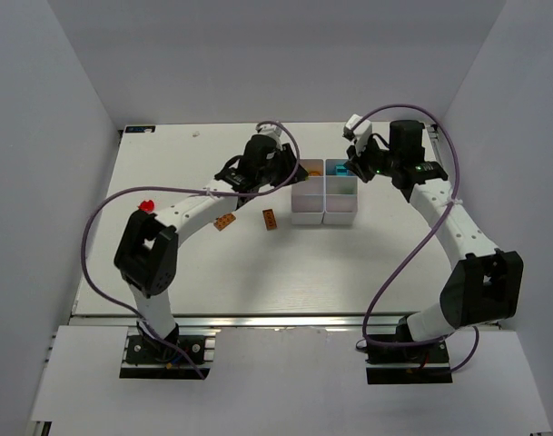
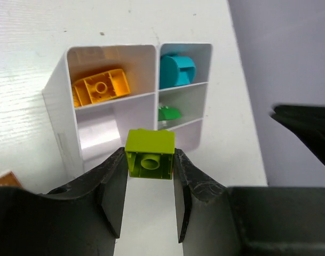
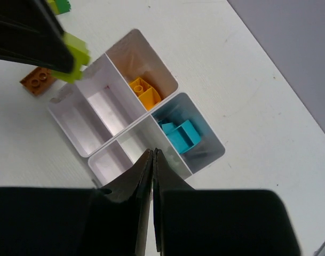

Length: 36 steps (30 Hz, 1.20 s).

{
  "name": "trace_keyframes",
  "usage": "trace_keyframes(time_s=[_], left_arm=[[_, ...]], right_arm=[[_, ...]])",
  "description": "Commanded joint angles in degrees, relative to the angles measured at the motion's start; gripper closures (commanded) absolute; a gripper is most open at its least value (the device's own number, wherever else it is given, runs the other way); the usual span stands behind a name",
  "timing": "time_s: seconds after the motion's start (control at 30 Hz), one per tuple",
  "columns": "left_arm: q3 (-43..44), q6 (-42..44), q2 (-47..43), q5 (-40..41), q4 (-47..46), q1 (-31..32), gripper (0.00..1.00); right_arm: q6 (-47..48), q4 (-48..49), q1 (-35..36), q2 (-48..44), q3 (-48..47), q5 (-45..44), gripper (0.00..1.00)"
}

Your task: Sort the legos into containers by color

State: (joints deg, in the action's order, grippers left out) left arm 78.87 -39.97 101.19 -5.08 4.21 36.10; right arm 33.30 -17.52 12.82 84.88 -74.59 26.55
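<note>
White table [image 1: 258,272], faint grain, fills mid of top view. White 6-compartment tray [image 1: 308,216] sits upper centre, a bit right of mid, long side running up-frame. Brown lego [image 1: 271,219] lies just left of tray's lower corner, tilted, not touching it. Orange lego [image 1: 224,222] is further left, same level, apart from the brown one. Red lego [image 1: 147,205] is at far left, well apart from the rest. Tiny white speck [image 1: 196,133] near top edge, can't tell what.
</note>
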Motion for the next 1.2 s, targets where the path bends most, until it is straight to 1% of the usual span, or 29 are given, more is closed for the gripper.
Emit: trace_keyframes(time_s=[0.0, 0.1, 0.13, 0.17, 0.23, 0.3, 0.43, 0.63, 0.67, 0.77, 0.87, 1.1, 1.13, 1.17], left_arm=[[6.02, 3.66, 4.52, 2.35, 7.03, -0.24, 0.97], [9.28, 4.54, 6.82, 4.20, 9.05, 0.02, 0.95], [10.59, 4.89, 7.87, 6.12, 9.59, 0.11, 0.94], [10.95, 5.16, 8.15, 7.18, 10.29, 0.38, 0.93], [11.39, 5.95, 8.67, 8.24, 10.73, 0.99, 0.88], [11.31, 6.48, 8.94, 9.29, 11.17, 1.34, 0.87], [11.13, 6.39, 9.55, 11.75, 11.00, 2.31, 0.80], [13.23, 6.57, 10.78, 15.71, 10.82, 4.24, 0.75], [13.59, 6.57, 11.13, 16.06, 10.82, 4.42, 0.72], [14.29, 6.30, 12.01, 16.86, 10.91, 4.95, 0.67], [14.91, 6.39, 12.63, 17.65, 11.43, 5.39, 0.55], [15.96, 6.57, 13.51, 18.00, 11.70, 5.48, 0.52], [16.05, 6.57, 13.60, 18.09, 11.70, 5.48, 0.49], [16.40, 6.57, 13.69, 18.18, 11.70, 5.56, 0.48]], right_arm=[[-3.50, 1.52, -0.51, -1.56, 1.63, 2.02, 0.92], [-4.82, 1.79, -1.39, -2.09, 2.08, 2.63, 0.92], [-5.00, 1.87, -1.65, -2.09, 2.16, 2.90, 0.92], [-5.26, 1.96, -1.92, -2.26, 2.25, 2.99, 0.92], [-5.61, 2.14, -2.27, -2.26, 2.34, 3.33, 0.91], [-6.14, 2.31, -2.71, -2.18, 2.43, 3.60, 0.92], [-6.67, 2.23, -3.15, -2.18, 2.69, 4.56, 0.92], [-6.84, 2.14, -3.33, -3.05, 3.92, 5.18, 0.91], [-6.93, 2.22, -3.41, -3.14, 4.10, 5.27, 0.92], [-7.02, 2.31, -3.33, -3.67, 4.80, 5.53, 0.92], [-7.20, 2.31, -3.41, -4.28, 5.50, 5.80, 0.92], [-7.46, 2.31, -3.41, -4.99, 6.56, 6.15, 0.92], [-7.37, 2.31, -3.33, -5.08, 6.56, 6.24, 0.91], [-7.37, 2.31, -3.41, -5.16, 6.65, 6.32, 0.92]])
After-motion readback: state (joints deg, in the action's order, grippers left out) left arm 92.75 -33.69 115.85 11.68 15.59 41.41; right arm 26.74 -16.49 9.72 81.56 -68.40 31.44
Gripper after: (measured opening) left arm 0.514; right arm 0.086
